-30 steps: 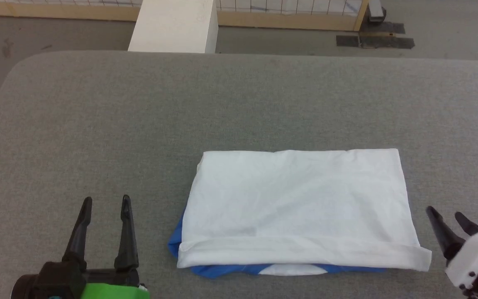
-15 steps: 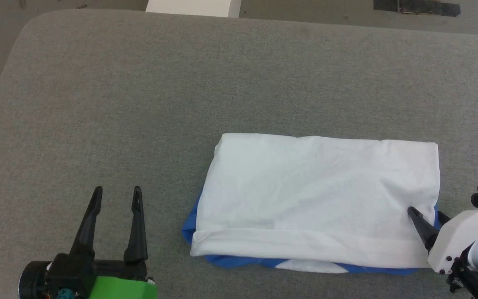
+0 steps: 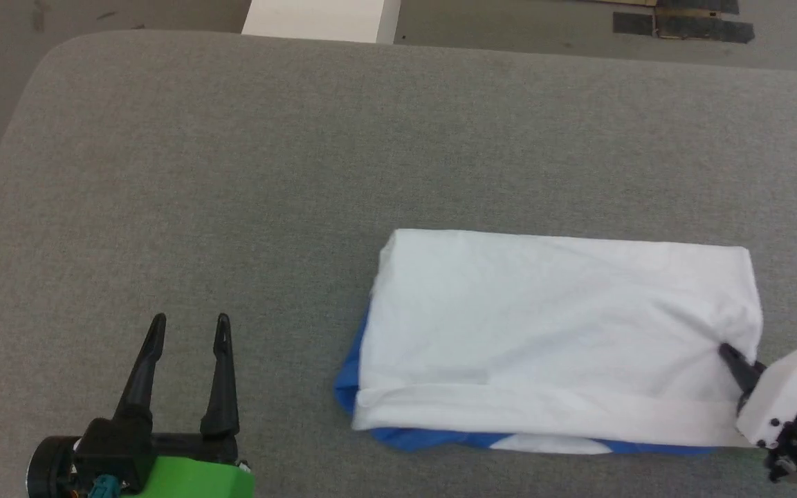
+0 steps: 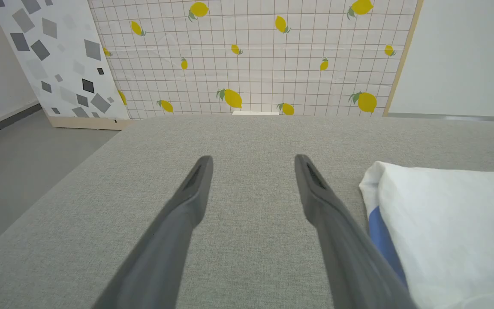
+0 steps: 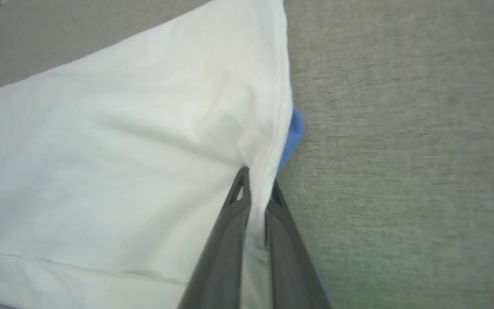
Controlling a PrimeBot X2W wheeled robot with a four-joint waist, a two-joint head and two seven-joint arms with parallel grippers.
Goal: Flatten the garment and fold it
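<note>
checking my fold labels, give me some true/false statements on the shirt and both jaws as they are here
1. The right jaws are shut on the shirt at its right edge. True.
2. The left jaws hold the shirt. False: they stand open over the bare grey table, apart from the shirt.
3. The shirt lies spread out with its sleeves wide. False: it is folded into a rectangle.
4. Blue cloth peeks out along the shirt's near edge. True.
</note>
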